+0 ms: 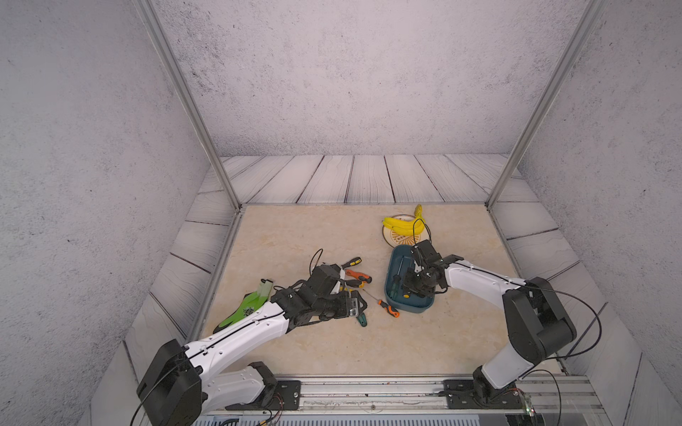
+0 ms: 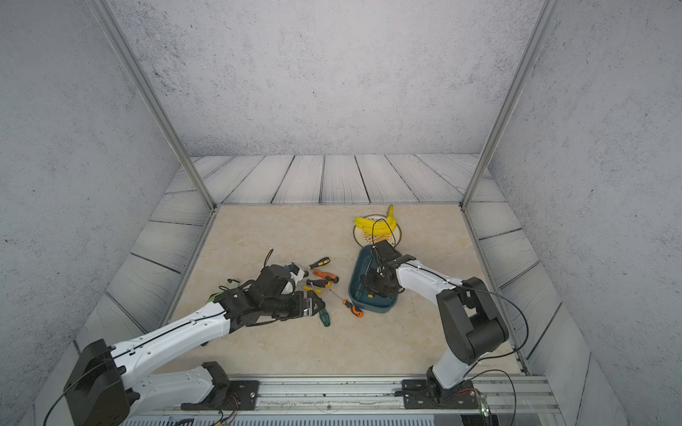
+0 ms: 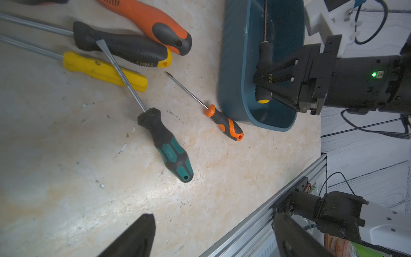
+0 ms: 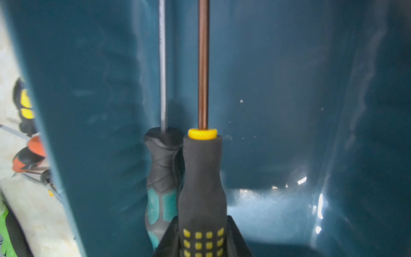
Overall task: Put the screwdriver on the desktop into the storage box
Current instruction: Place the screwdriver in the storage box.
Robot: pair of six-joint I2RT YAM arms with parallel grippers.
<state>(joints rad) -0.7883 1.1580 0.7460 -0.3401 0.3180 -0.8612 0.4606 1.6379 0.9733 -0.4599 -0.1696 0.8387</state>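
The fingers of my left gripper stood wide apart and empty above the desktop, close to a teal-handled screwdriver. Right of it lay a small orange screwdriver, its butt just beside the storage box. Inside the box my right gripper was clamped on a black-and-yellow screwdriver, its slim brown shaft pointing far. Beside it, a second teal-handled one lay along the left wall. I judged the release was not yet made. Farther left, a heap of screwdrivers was left to move.
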